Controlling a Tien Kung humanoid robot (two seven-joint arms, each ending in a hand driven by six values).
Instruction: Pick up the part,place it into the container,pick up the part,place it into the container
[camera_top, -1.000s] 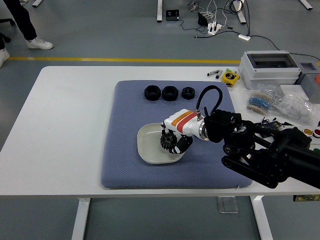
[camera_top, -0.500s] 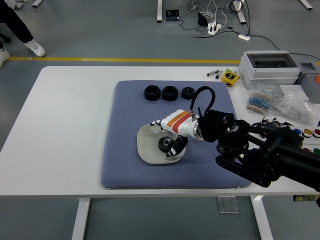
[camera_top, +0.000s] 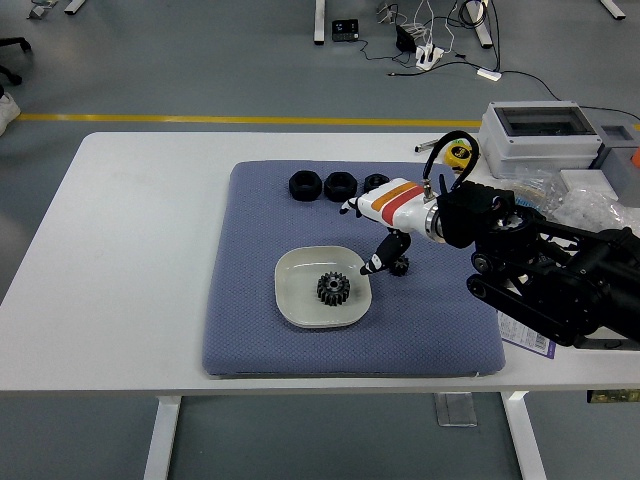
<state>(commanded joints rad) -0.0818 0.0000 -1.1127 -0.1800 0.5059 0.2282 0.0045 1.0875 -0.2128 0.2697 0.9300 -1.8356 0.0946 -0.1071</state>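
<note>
Blue mat (camera_top: 240, 300): gear (camera_top: 331, 289) in bowl (camera_top: 292, 303), hand (camera_top: 385, 250) above-right, apart.

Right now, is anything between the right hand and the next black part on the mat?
Nothing visible blocks it. The right hand hangs open over the mat, just past the dish that holds the gear. The three black parts lie in a row beyond it, with bare mat between.

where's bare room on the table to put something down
The white table left of the blue mat is bare, and so is the mat's front strip below the dish. The right end, around the grey box and bagged parts, is crowded, with the right hand there too.
</note>
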